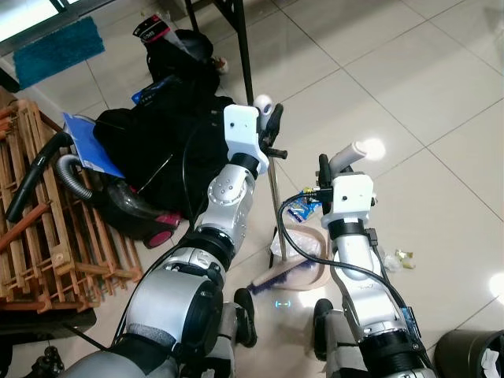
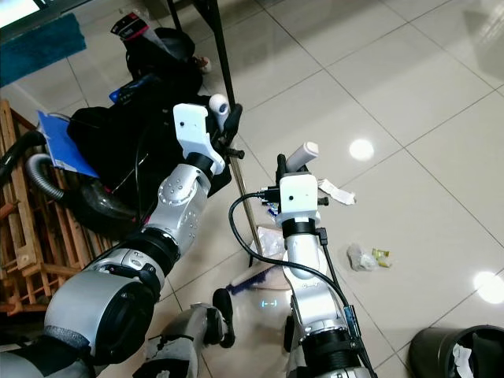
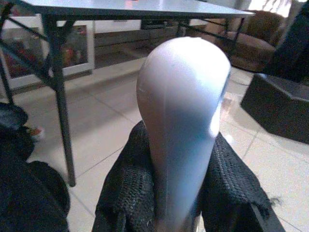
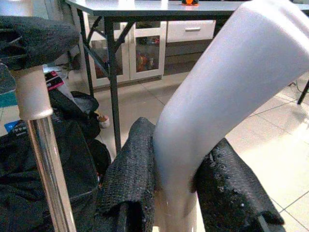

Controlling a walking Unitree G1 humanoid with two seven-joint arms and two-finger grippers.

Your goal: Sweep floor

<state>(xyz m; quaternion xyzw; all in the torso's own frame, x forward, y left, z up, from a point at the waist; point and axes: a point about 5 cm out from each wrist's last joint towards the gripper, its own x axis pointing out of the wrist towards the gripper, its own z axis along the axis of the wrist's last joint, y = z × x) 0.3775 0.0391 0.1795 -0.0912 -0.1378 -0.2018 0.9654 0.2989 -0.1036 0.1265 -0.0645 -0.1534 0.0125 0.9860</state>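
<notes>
Left eye view: both grippers gripped cleaning tools over the tiled floor point(image 1: 409, 87).
The left gripper point(image 1: 270, 126) was clamped on the broom handle point(image 1: 274, 189); the right gripper point(image 1: 335, 169) was clamped on the dustpan handle point(image 1: 352, 153). The dustpan point(image 1: 303, 260) rested between the arms, with litter point(image 1: 398, 260) just beside it.

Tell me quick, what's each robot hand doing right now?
Left gripper: shut on the broom handle.
Right gripper: shut on the dustpan handle.
</notes>
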